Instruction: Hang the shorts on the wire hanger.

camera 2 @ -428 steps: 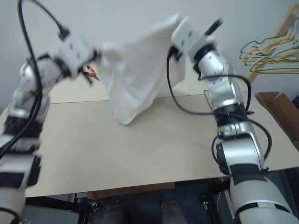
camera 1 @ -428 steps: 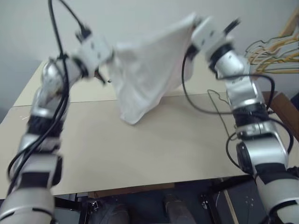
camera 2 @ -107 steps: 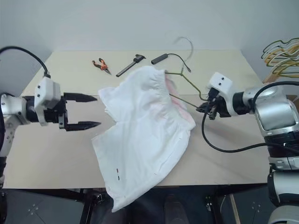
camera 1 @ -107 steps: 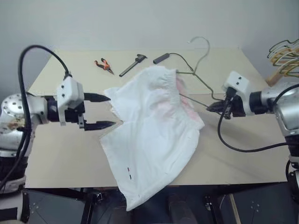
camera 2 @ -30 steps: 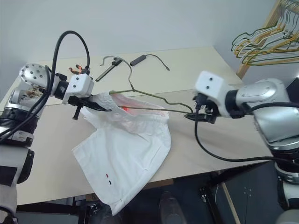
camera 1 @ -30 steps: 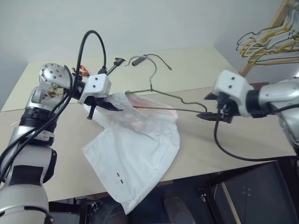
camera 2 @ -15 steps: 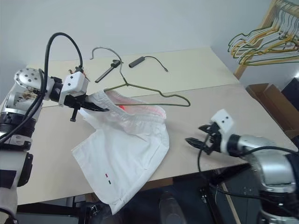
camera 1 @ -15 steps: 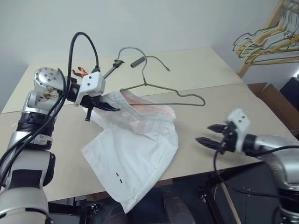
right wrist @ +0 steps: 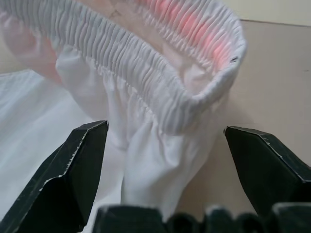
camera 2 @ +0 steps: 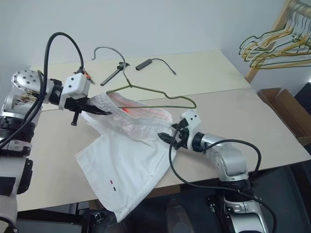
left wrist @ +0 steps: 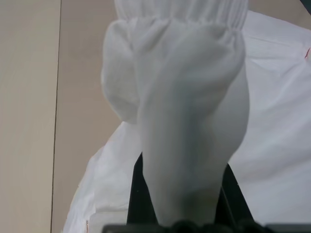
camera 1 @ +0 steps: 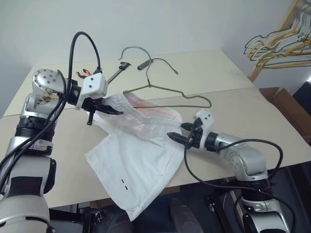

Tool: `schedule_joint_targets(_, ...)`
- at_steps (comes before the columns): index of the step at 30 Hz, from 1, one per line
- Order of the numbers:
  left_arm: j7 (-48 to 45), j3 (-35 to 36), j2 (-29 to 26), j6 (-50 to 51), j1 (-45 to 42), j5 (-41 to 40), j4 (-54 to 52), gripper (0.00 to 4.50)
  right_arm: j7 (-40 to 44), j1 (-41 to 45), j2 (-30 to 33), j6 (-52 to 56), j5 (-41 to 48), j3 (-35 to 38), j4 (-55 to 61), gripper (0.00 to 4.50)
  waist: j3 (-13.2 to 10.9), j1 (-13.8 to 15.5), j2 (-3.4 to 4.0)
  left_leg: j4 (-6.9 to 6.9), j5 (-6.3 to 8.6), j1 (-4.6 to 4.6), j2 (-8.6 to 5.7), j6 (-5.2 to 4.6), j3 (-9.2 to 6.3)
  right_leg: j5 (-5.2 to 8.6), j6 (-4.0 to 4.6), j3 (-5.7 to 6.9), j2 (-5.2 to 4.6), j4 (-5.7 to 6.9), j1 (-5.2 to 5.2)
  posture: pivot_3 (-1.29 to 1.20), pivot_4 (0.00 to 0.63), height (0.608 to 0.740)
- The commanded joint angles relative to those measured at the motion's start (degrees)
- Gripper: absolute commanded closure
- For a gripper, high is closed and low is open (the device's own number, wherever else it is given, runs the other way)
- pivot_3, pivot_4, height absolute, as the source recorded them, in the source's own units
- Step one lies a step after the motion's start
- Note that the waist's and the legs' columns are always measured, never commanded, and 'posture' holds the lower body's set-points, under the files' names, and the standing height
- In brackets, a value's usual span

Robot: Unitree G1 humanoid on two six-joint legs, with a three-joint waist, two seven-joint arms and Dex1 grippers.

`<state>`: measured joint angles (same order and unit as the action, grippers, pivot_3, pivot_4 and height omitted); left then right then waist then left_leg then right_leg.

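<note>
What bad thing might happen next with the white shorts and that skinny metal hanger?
The thin grey wire hanger sits loosely in the waistband of the white cloth shorts, held by neither hand, so a tug might tip it out. A lower corner of the shorts hangs over the beige table edge; if the shut left hand slips, they may slide off. The open right hand might pinch only one layer of waistband.

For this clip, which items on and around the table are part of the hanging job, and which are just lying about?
Part of the job:
- shorts, waistband pinched by the left gripper
- wire hanger, one end inside the waistband
- right gripper, open at the waistband's other end

Lying about:
- pliers
- black tool
- black cable
- bunch of hangers beside the table
</note>
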<state>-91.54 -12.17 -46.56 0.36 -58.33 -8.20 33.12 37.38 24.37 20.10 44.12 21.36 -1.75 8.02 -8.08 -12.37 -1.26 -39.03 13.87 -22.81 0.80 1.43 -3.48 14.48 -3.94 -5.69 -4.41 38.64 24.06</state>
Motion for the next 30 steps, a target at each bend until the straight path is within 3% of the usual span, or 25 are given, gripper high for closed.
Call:
schedule_joint_targets(1, 0.4, 2.6, -1.3, 0.7, 0.0, -0.5, -2.2, 4.5, 0.1, 1.8, 0.2, -0.8, 0.9, 0.5, 0.2, 1.27, 0.0, 0.2, 0.0, 0.0, 0.0, 0.0, 0.0, 0.0, 0.0, 0.0, 0.0, 0.0, 0.0, 0.0, 0.0, -0.1, 0.071, 0.74)
schedule_joint_targets(10, 0.1, 3.0, -1.6, 1.1, 0.9, -0.5, -3.0, 4.5, 0.5, 1.6, 0.4, -2.6, 1.0, 0.6, 0.1, 4.36, 0.1, 0.5, -0.1, 0.0, 0.0, -0.01, 0.0, 0.0, -0.01, 0.0, 0.0, 0.01, 0.0, -0.01, 0.01, -0.11, 0.066, 0.74)
schedule_joint_targets(17, -1.0, 1.4, -4.7, 0.0, 3.9, -0.9, -1.6, 4.5, -1.9, -0.2, 4.4, -4.7, 0.5, 6.4, -1.0, 4.46, 0.1, 0.4, -0.09, 0.0, 0.0, -0.02, 0.0, 0.0, 0.01, 0.0, 0.0, 0.0, 0.0, -0.01, 0.02, -0.12, 0.08, 0.74)
schedule_joint_targets(30, 4.4, 2.6, -5.1, 0.2, 7.1, 2.4, 0.9, 4.5, 4.7, -1.6, 18.2, -6.3, 3.4, 12.0, -0.4, 4.46, 0.1, 0.5, -0.1, 0.01, 0.0, -0.02, 0.02, 0.0, 0.02, 0.01, -0.01, 0.02, 0.01, -0.09, -0.02, -0.14, 0.098, 0.74)
